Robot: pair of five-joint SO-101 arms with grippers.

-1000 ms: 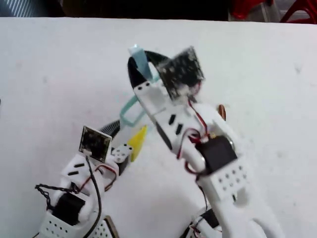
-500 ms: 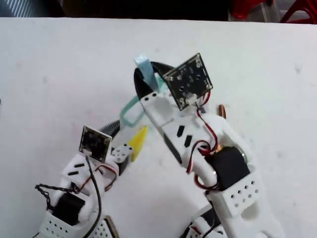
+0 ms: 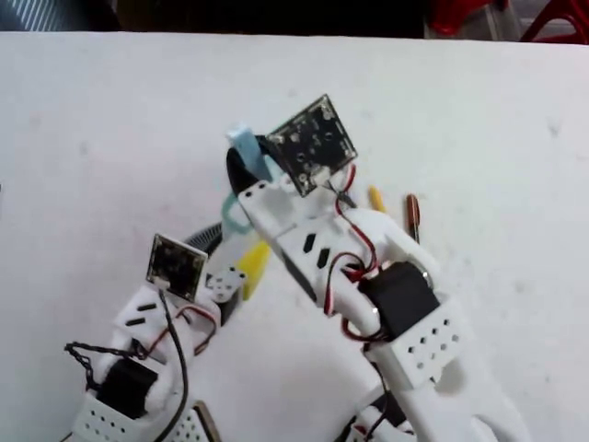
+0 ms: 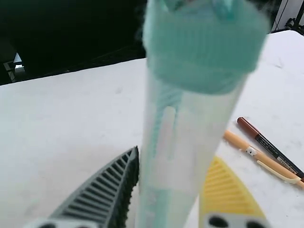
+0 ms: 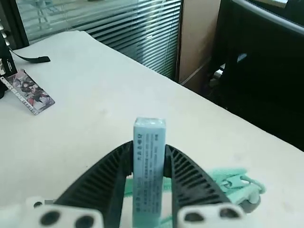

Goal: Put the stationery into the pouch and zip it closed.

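- The left tool (image 4: 175, 159) is closed on the teal see-through pouch (image 4: 187, 118), which stands between its grey and yellow fingers.
- The pouch looks thin, soft and floppy. It is probably best held near the mouth, so the opening stays put.
- The right tool (image 5: 148, 151) is clamped on a pale blue eraser (image 5: 148, 183), held up off the desk (image 3: 110, 110) close to the pouch.
- The eraser seems light, firm and grippy, so a pinch across its narrow sides should hold.
- A brown pen (image 4: 266, 145) and an orange pen (image 4: 256, 156) lie side by side on the desk. They look stiff and smooth and may roll, so take each one mid-barrel.
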